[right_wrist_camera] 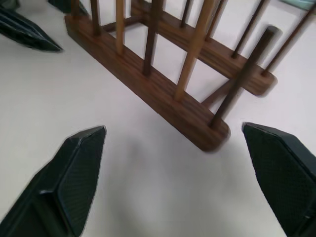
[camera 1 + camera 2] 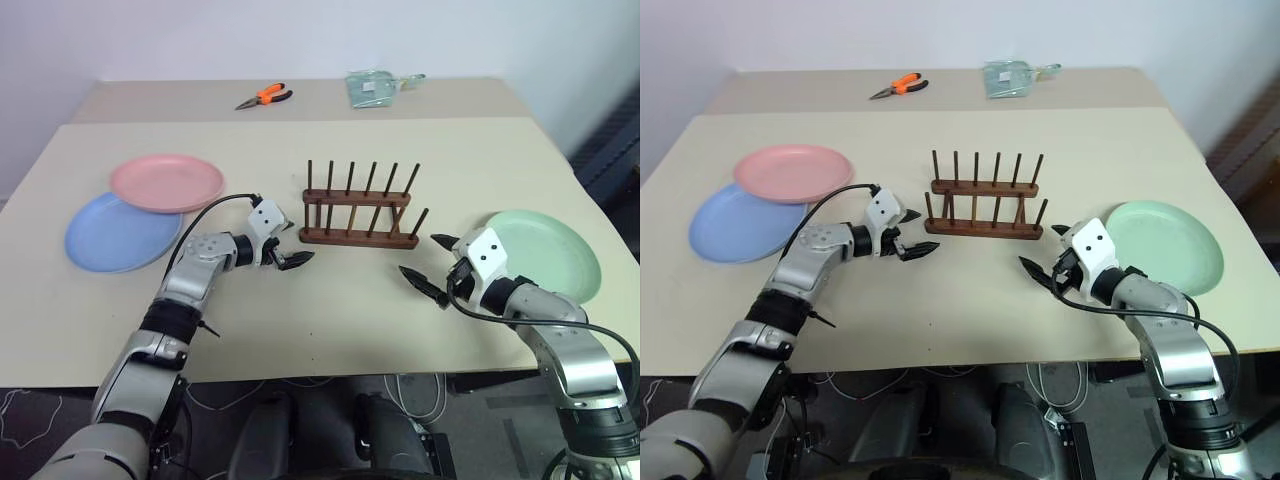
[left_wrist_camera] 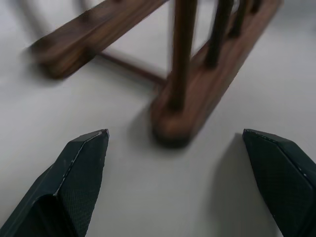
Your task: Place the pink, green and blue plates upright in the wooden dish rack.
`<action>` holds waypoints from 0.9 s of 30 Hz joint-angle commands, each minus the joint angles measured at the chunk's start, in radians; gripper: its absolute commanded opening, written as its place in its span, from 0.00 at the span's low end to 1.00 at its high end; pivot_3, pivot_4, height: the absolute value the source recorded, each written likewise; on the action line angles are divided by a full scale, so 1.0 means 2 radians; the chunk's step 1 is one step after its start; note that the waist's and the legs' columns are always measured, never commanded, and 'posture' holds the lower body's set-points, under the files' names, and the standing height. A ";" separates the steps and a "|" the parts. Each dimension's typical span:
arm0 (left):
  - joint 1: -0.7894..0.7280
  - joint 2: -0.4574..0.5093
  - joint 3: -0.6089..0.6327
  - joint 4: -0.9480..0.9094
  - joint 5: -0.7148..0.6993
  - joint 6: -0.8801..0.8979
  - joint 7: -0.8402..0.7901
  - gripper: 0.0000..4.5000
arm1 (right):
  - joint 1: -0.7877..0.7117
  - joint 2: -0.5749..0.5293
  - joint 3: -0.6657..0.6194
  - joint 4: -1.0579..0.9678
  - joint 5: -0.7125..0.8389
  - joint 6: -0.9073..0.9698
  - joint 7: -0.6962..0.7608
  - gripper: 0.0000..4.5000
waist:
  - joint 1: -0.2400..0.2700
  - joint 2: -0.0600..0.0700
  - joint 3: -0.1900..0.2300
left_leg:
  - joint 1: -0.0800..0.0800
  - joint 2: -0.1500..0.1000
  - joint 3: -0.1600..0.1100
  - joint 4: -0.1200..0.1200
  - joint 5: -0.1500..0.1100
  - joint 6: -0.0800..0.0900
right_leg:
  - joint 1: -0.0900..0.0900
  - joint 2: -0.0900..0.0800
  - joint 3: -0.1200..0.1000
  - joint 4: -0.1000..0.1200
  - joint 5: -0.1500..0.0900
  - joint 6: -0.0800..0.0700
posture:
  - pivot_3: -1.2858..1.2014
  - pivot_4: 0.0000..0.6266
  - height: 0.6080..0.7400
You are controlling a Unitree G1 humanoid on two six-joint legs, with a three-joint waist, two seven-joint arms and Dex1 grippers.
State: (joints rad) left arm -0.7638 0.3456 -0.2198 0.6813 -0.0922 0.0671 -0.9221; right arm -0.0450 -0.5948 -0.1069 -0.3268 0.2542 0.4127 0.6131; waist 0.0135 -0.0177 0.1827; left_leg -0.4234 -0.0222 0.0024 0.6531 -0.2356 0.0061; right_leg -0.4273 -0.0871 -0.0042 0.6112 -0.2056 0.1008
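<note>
1. The wooden dish rack stood empty near the middle of the table, its two rows of pegs upright and no plate slotted in, so none of the task was judged done.
2. The pink plate lay flat at the robot's left, its near edge overlapping the blue plate beneath it; the pink one would likely have to be lifted first.
3. The green plate lay flat and alone at the robot's right, well apart from the other two.
4. The left gripper was held just beside the rack's left end, fingers spread wide with nothing between them.
5. The right gripper hovered between the rack and the green plate, jaws likewise wide and empty, close to that plate's rim.
6. Orange-handled pliers and a clear packet lay at the far side, clear of the work.
</note>
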 commanded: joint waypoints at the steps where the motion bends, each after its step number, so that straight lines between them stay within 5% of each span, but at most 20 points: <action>1: -0.034 -0.027 -0.009 0.090 0.021 -0.043 -0.021 0.99 | 0.014 0.002 -0.025 -0.047 0.004 0.007 -0.021 1.00 | 0.000 0.000 0.000 | 0.000 0.000 0.000 0.000 0.000 0.000 | 0.000 0.000 0.000 0.000 0.000 0.000 | 0.52 0.24 0.98; 4: -0.048 -0.045 -0.006 0.126 0.024 -0.062 -0.042 0.82 | 0.028 -0.001 -0.028 -0.052 -0.003 0.006 -0.028 1.00 | -0.001 0.000 0.000 | 0.000 0.000 0.000 0.000 0.000 0.000 | 0.000 0.000 0.000 0.000 0.000 0.000 | 0.52 0.24 0.98; 10: -0.029 -0.041 -0.005 0.113 0.034 -0.083 -0.063 0.17 | 0.022 -0.008 -0.026 -0.042 -0.004 0.002 -0.025 1.00 | -0.001 0.000 0.000 | 0.000 0.000 0.000 0.001 0.000 0.000 | 0.000 0.000 0.000 0.001 0.000 0.000 | 0.52 0.24 0.98; 20: 0.131 0.057 -0.018 -0.204 -0.012 0.018 -0.156 0.17 | 0.006 -0.029 -0.035 0.012 -0.011 -0.026 0.002 1.00 | -0.006 0.000 0.000 | 0.001 0.001 0.000 0.000 0.000 0.000 | 0.000 0.000 0.000 0.002 0.000 0.000 | 0.52 0.24 0.98; 27: 0.179 0.101 -0.002 -0.276 -0.002 0.072 -0.114 0.97 | 0.030 -0.052 -0.062 0.025 -0.013 -0.036 0.015 1.00 | -0.001 0.000 -0.001 | 0.001 0.001 0.000 0.000 0.000 0.000 | 0.000 0.000 0.001 0.001 -0.001 -0.002 | 0.52 0.24 0.98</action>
State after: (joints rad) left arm -0.4259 0.5230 -0.2411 0.1362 -0.1168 0.1762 -1.1862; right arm 0.0046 -0.6794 -0.1809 -0.2688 0.2236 0.3611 0.6348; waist 0.0107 -0.0171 0.1817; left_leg -0.4205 -0.0204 0.0019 0.6529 -0.2357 0.0062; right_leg -0.4268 -0.0872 -0.0032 0.6135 -0.2082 0.0974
